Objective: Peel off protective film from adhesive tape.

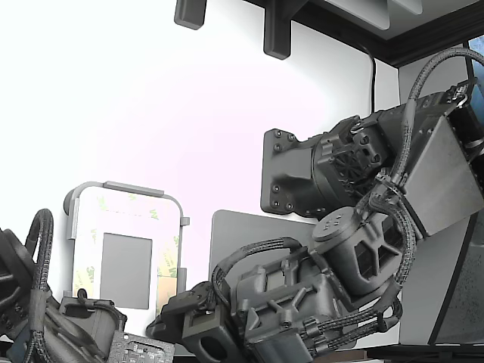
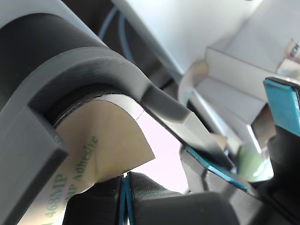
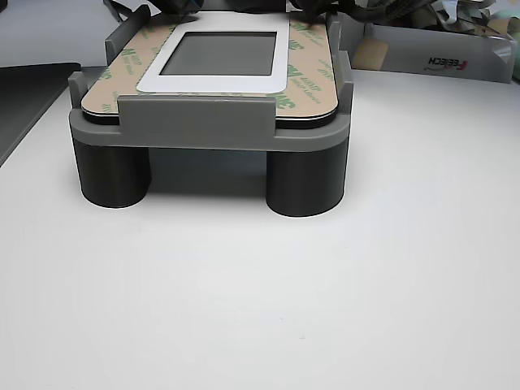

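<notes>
Between nearly closed fingers [image 2: 154, 187]: protective film [image 2: 101, 145]

The plate's [image 3: 213, 84] far edge is hidden behind dark arm parts [image 3: 321, 6].

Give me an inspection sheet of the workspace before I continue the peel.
Surface: white table, bare in front.
Job's things: plate sits in grey fixture; tan protective film along its edges; a film end curls up.
Clutter: white box behind.
Claw: at the curled film; grip state unclear.
Cables: braided hoses on the arm; black wire on the table.
Surroundings: white wall, dark shelf brackets.
</notes>
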### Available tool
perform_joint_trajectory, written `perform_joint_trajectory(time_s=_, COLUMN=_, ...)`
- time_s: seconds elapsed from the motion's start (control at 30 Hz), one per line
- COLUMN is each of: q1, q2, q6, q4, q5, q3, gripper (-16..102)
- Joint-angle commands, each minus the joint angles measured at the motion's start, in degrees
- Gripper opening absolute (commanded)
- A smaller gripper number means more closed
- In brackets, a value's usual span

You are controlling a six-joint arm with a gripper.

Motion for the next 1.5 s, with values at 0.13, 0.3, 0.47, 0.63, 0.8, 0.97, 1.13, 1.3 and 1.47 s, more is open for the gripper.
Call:
perform_joint_trajectory(time_s=0.13, q1=-0.5, q2=1.8, q6=-0.7, q4=-0.3, q5=-0.1, q3=-0.4, gripper=-11)
perform_joint_trajectory(time_s=0.3, q1=-0.9, q2=1.9, q6=-1.2, q4=-0.2, q5=-0.5, q3=-0.4, gripper=-11)
perform_joint_trajectory(time_s=0.47, q1=-1.1, q2=1.9, q6=-1.8, q4=0.2, q5=-0.6, q3=-0.6, gripper=-11)
perform_joint_trajectory(time_s=0.63, q1=-1.5, q2=1.9, q6=-2.8, q4=0.9, q5=-0.7, q3=-1.1, gripper=-11)
perform_joint_trajectory(time_s=0.8, q1=-2.0, q2=2.0, q6=-3.9, q4=0.9, q5=-1.1, q3=-1.1, gripper=-11)
perform_joint_trajectory(time_s=0.97, q1=-2.5, q2=1.8, q6=-4.6, q4=1.3, q5=-1.5, q3=-1.5, gripper=-11)
perform_joint_trajectory(time_s=1.13, q1=-3.1, q2=1.8, q6=-5.0, q4=0.8, q5=-1.9, q3=-0.9, gripper=-11)
perform_joint_trajectory(time_s=1.3, q1=-3.8, q2=1.9, q6=-5.4, q4=-0.2, q5=-2.7, q3=0.1, gripper=-11)
perform_joint_trajectory(time_s=1.47, q1=-4.0, q2=2.0, q6=-5.5, q4=-0.7, q5=-2.9, q3=0.6, gripper=-11)
